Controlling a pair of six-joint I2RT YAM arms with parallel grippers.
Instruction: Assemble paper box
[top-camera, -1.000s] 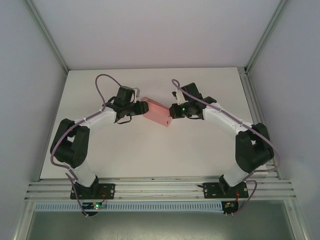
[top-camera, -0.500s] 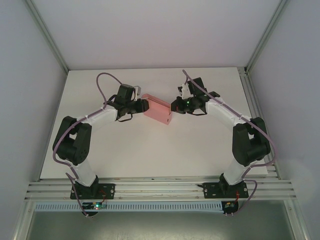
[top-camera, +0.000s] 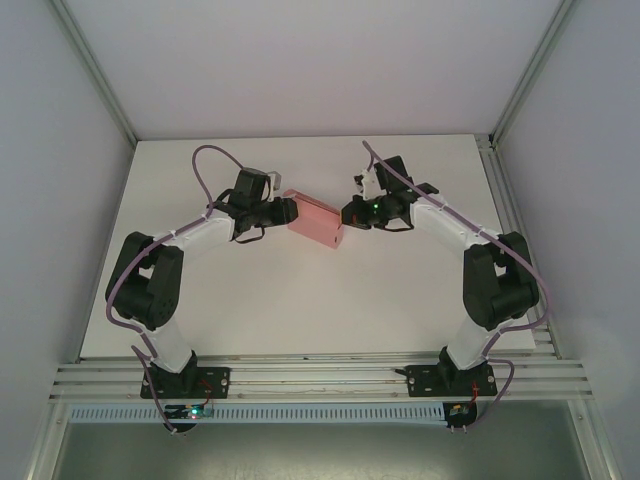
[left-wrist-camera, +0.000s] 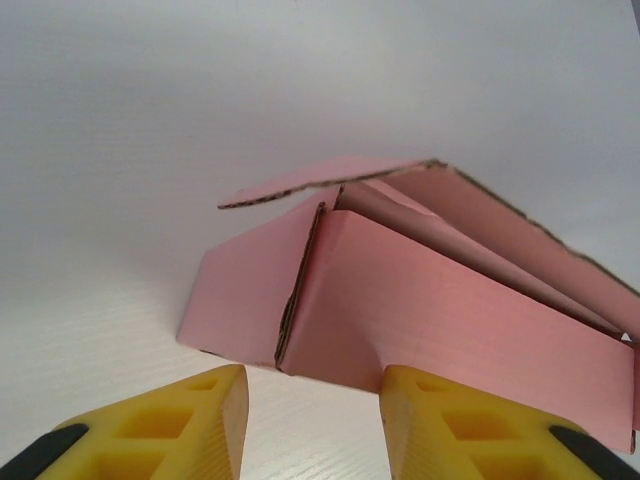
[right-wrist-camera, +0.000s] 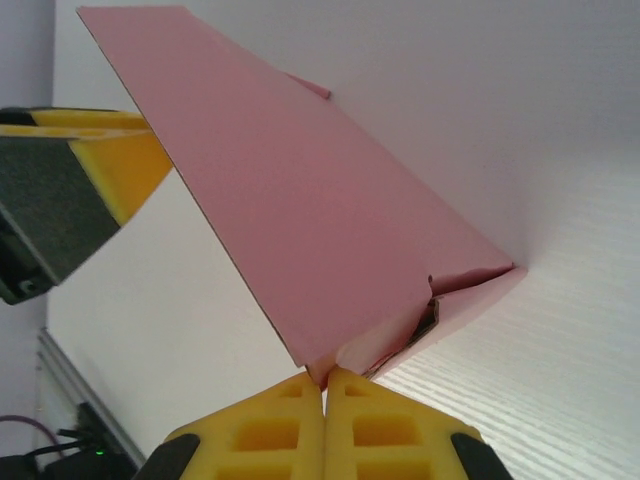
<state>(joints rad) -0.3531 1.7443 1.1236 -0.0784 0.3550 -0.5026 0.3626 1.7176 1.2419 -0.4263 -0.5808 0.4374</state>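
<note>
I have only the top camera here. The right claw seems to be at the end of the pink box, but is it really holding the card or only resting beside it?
Observer: It is holding. In the right wrist view the right claw is shut, pinching a corner edge of the paper box.
Operator: Is the left claw gripping too?
Observer: No. The left claw is open, and the box lies just ahead of it, unclamped.
Operator: Is the box end on that side closed?
Observer: Not yet. The left wrist view shows the top flap lifted and the end open.
</note>
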